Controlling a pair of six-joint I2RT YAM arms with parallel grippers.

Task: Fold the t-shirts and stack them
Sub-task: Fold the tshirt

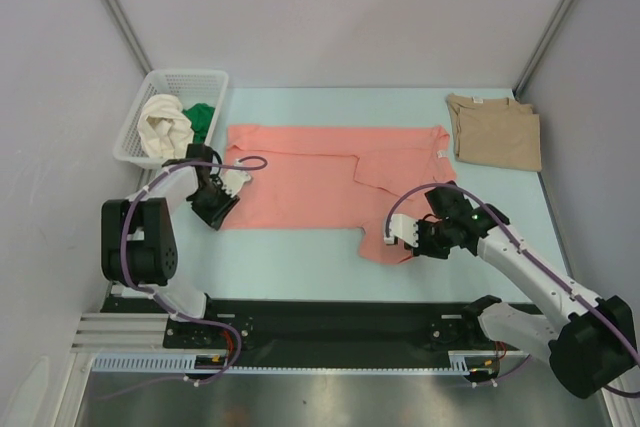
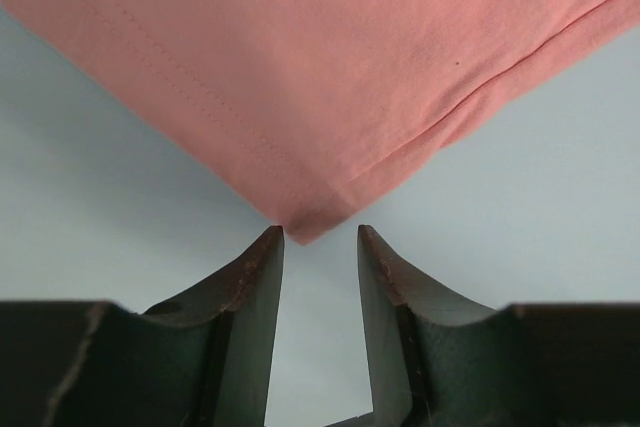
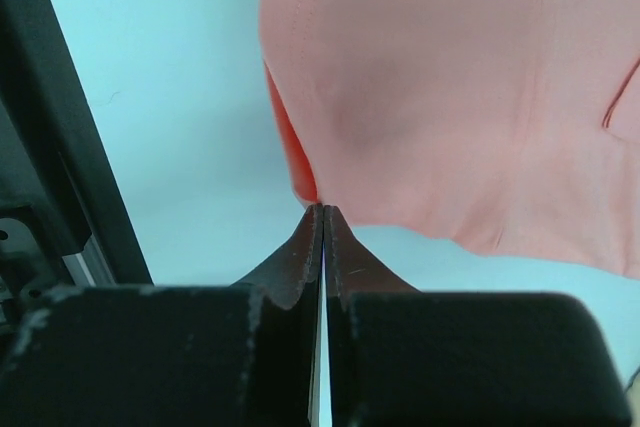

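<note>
Pinching at the salmon-pink t-shirt, the right gripper has its fingers pressed flat together, and a lifted ridge of pink cloth meets their tips. I judge it is gripping the near edge by the sleeve. The shirt lies spread on the pale blue-green surface with its long axis running left to right across the middle, the collar end toward the right arm and the hem end toward the left.

The left gripper sits at that hem end with its fingers apart and nothing between them. A stitched corner of the shirt points straight into the gap and lies just beyond the tips. That is the relation the coming move turns on: the corner is dead ahead of the left fingers, so a short push forward and a squeeze would probably take it. Each arm is nearer its own end of the cloth.

The pink fabric is a thin, matte knit, mostly flat, with a double-stitched hem and a soft crease at the sleeve; it should drape and sag when lifted.

The tan t-shirt lies folded flat at the far right. The cream-white t-shirt and the green t-shirt are bunched in the white lattice basket at the far left, close to the left gripper and well apart from the right
</note>
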